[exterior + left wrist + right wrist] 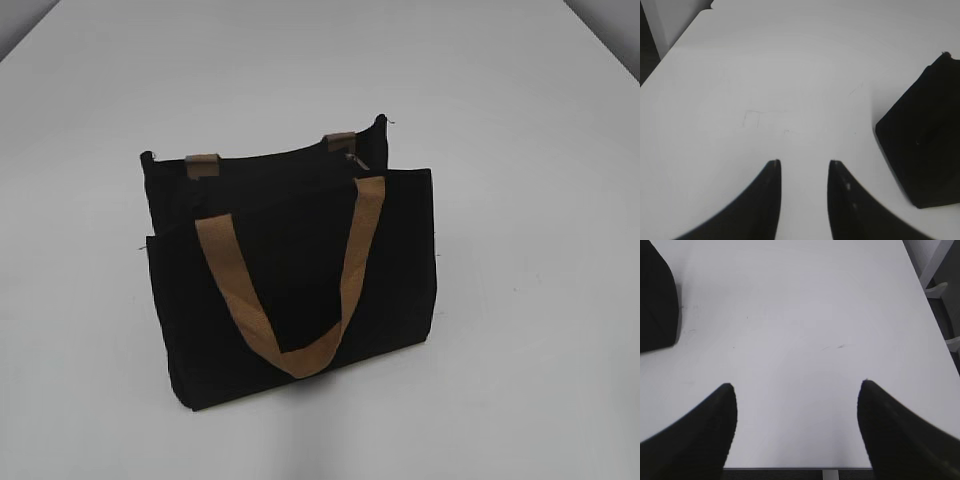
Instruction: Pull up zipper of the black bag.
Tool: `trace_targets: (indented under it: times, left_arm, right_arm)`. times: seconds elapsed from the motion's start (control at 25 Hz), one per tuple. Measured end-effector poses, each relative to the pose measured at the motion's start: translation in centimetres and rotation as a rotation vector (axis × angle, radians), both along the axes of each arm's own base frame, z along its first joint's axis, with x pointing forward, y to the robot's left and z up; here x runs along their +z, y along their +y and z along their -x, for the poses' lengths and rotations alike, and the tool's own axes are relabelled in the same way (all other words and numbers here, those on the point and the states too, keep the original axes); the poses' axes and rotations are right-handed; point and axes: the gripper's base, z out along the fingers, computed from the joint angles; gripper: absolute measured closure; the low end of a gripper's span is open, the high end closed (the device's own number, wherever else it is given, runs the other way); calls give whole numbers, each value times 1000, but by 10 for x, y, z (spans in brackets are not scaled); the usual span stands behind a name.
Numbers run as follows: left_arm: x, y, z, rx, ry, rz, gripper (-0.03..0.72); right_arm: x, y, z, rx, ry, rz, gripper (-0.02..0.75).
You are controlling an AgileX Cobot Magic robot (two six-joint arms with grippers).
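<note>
near the camera on each wrist, both arms hang over the bare white table (pixel 540 300), well apart from the work. the left tool (pixel 804 167) has its two dark curved fingers set a little apart with nothing between them. the right tool (pixel 796 390) has its fingers spread wide, also empty. neither arm shows in the exterior view.

further in, the rectangular black fabric bag (pixel 290 270) stands upright in the middle of the table, with a front pocket panel. one tan woven handle (pixel 290 300) hangs down over the front in a loop. in the left wrist view the bag's corner is at the right edge, and in the right wrist view a dark rounded part of it is at the left edge.

at the far top edge of the bag, the small silvery zipper pull (pixel 352 158) seems to sit near the right tan strap tab (pixel 340 141); it is too small to be sure.

i judge that the task is at its beginning: the approach step, with nothing grasped. the next move probably needs one tool to steady the bag's top edge, and the other to come down narrow and exact on the small pull, then draw it along the track.
</note>
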Motion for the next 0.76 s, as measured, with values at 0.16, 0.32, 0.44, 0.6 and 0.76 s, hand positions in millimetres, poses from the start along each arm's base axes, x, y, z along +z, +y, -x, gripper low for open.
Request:
trace_targets:
  times: [0.16, 0.32, 0.44, 0.6, 0.76]
  left_arm:
    - [0, 0, 0, 0, 0, 0, 446]
    - [0, 0, 0, 0, 0, 0, 446]
    - [0, 0, 0, 0, 0, 0, 446]
    - [0, 0, 0, -1, 0, 1, 446]
    - [0, 0, 0, 0, 0, 0, 446]
  right_arm:
    - [0, 0, 0, 0, 0, 0, 160]
    - [0, 0, 0, 0, 0, 0, 160]
    - [0, 0, 0, 0, 0, 0, 160]
    - [0, 0, 0, 0, -1, 0, 160]
    - [0, 0, 0, 0, -1, 0, 160]
